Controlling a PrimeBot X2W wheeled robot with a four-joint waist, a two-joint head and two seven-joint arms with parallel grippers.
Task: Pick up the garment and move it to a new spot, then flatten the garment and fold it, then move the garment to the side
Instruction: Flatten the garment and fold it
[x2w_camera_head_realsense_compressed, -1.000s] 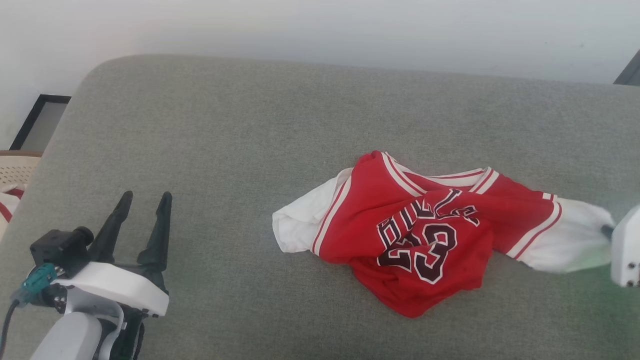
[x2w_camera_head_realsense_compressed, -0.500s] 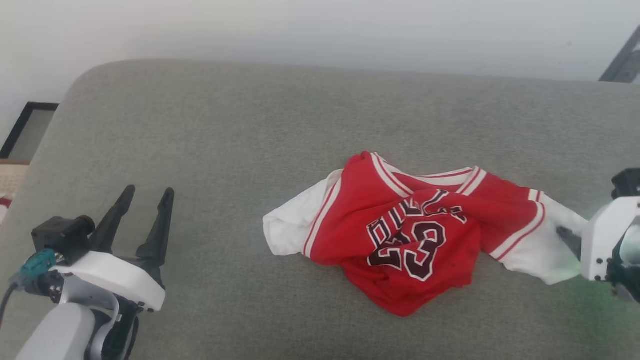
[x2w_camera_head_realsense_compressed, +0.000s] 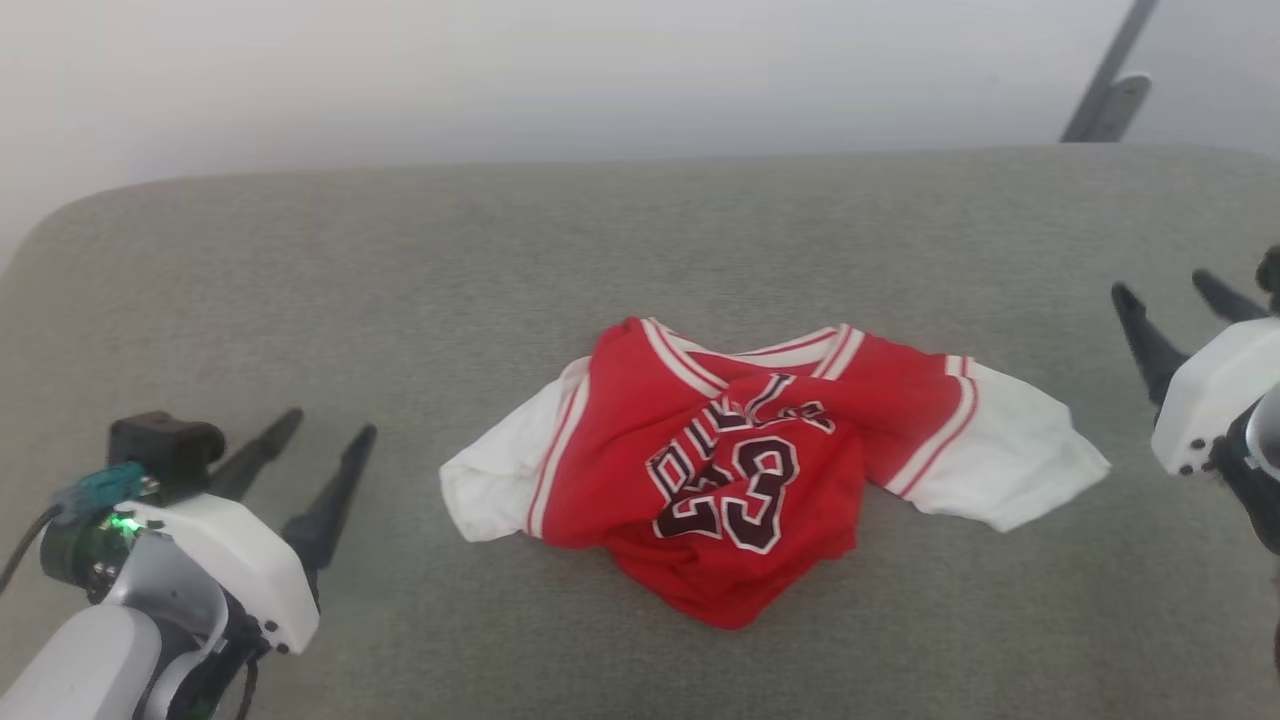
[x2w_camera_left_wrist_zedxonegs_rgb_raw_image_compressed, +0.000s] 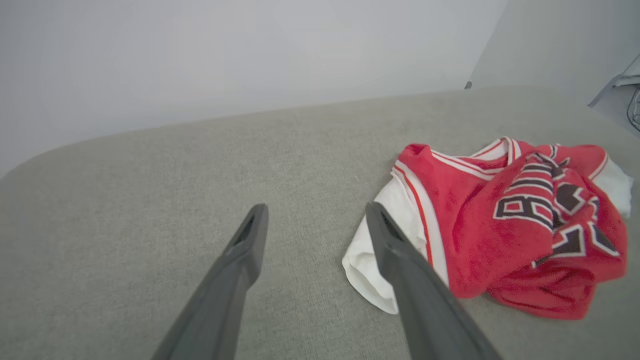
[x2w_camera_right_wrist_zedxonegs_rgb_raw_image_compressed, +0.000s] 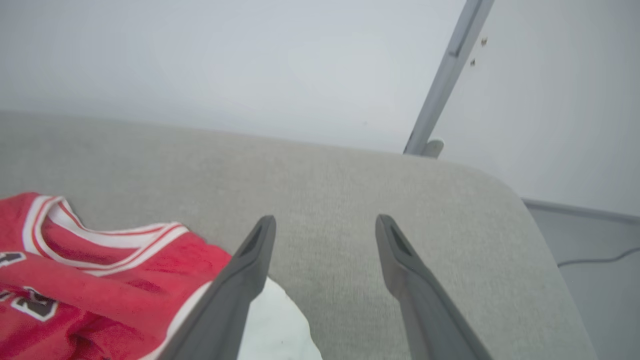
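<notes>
The garment (x2w_camera_head_realsense_compressed: 740, 470), a red jersey with white sleeves and a black 23, lies crumpled in the middle of the grey cushioned surface (x2w_camera_head_realsense_compressed: 600, 250). It also appears in the left wrist view (x2w_camera_left_wrist_zedxonegs_rgb_raw_image_compressed: 505, 225) and the right wrist view (x2w_camera_right_wrist_zedxonegs_rgb_raw_image_compressed: 100, 280). My left gripper (x2w_camera_head_realsense_compressed: 330, 430) hovers at the lower left, open and empty, a little left of the white left sleeve. At the right edge my right gripper (x2w_camera_head_realsense_compressed: 1165, 290) stands open and empty, lifted clear to the right of the other white sleeve (x2w_camera_head_realsense_compressed: 1010, 465).
The grey surface has rounded far corners and ends at a pale wall. A grey metal pole (x2w_camera_head_realsense_compressed: 1105, 80) leans behind the far right corner, also seen as a pole (x2w_camera_right_wrist_zedxonegs_rgb_raw_image_compressed: 445, 75) in the right wrist view. Floor with a cable (x2w_camera_right_wrist_zedxonegs_rgb_raw_image_compressed: 595, 260) lies beyond the right edge.
My right gripper has opened, let go of the white right sleeve, and pulled back up and right. The sleeve now lies flat. The camera has swung rightward, shifting the whole picture left.
</notes>
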